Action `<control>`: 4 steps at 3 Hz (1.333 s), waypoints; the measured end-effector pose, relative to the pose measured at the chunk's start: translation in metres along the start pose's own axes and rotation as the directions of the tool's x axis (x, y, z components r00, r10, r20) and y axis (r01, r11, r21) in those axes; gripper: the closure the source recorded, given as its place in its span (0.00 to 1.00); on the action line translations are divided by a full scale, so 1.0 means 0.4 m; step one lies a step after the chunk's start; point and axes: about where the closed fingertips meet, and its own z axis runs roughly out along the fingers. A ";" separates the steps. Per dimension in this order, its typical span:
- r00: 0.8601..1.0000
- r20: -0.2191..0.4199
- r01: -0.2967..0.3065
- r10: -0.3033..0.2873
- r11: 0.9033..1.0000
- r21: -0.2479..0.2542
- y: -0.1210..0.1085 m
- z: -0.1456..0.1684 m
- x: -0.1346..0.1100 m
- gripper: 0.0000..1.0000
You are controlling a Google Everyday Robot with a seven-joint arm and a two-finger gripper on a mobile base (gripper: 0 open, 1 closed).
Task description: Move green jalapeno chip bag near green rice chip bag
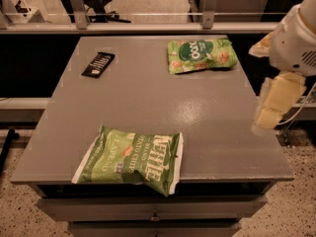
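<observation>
Two bags, well apart. Crinkly light-green jalapeno chip bag (131,159) lies flat at the grey table's (148,102) near edge, overhanging slightly. Small bright-green rice chip bag (200,56) sits by the far right corner. Cream gripper (270,111) hangs off the right edge, touching nothing; wide open. Best approach: descend from above, pinch a raised crinkle, avoid nudging the bag off.

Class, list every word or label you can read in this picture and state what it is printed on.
"KETTLE": large white letters on the green jalapeno chip bag, running sideways.
"LAPENO": same bag, first letters lost in a crease.
On the green rice chip bag: white letters, not legible.
On the black bar: too small.
The tool, beside the table's right edge: no text.
</observation>
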 end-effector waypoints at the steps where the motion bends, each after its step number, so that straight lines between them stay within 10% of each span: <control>1: 0.992 0.129 0.006 0.008 0.994 -0.105 0.040 0.081 -0.096 0.00; 4: 0.900 0.419 0.014 0.120 0.953 -0.303 0.185 0.230 -0.307 0.00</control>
